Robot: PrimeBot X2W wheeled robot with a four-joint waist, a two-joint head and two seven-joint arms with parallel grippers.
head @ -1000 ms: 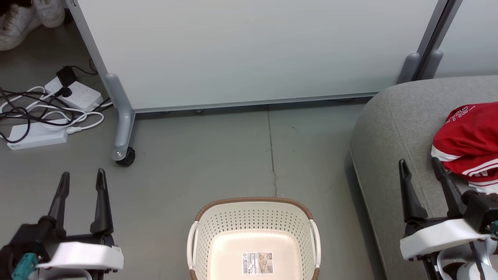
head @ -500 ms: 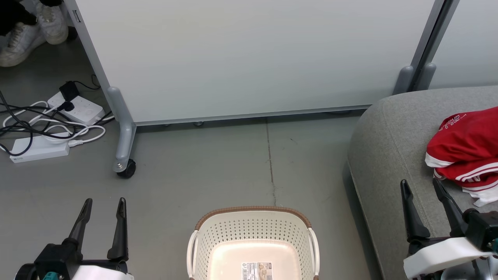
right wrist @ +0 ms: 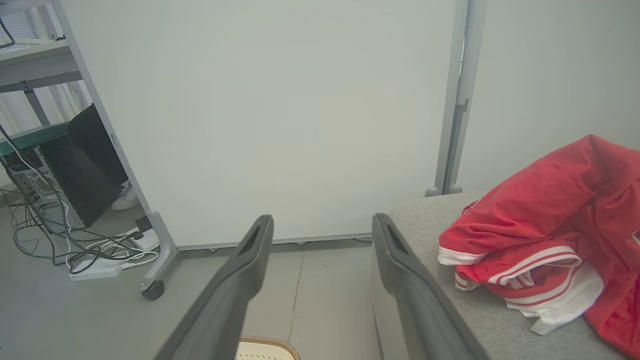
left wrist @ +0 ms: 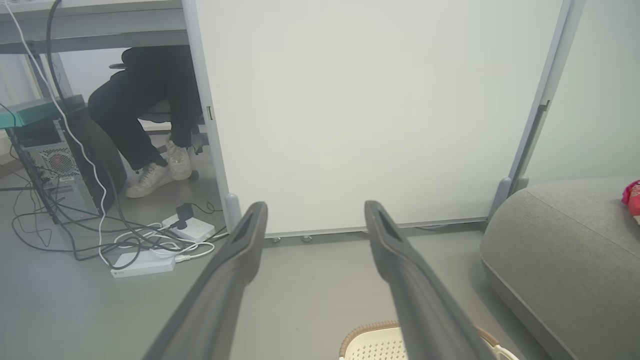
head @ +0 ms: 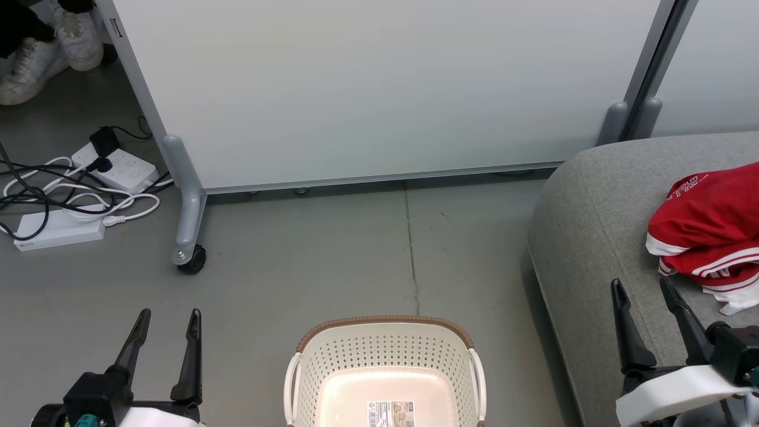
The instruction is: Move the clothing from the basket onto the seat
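Red sports clothing [head: 708, 228] heaped on the grey sofa [head: 584, 237], long axis crosswise, just beyond my right claw [head: 641, 283], fingers apart; left claw [head: 169, 312] likewise spread.

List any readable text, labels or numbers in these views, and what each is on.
Nothing reads clearly.
Barcode sticker inside the basket: print too small to read.
White lettering on the red clothing: curved and blurred, not legible.
White power strip: small corner mark, too small to read.
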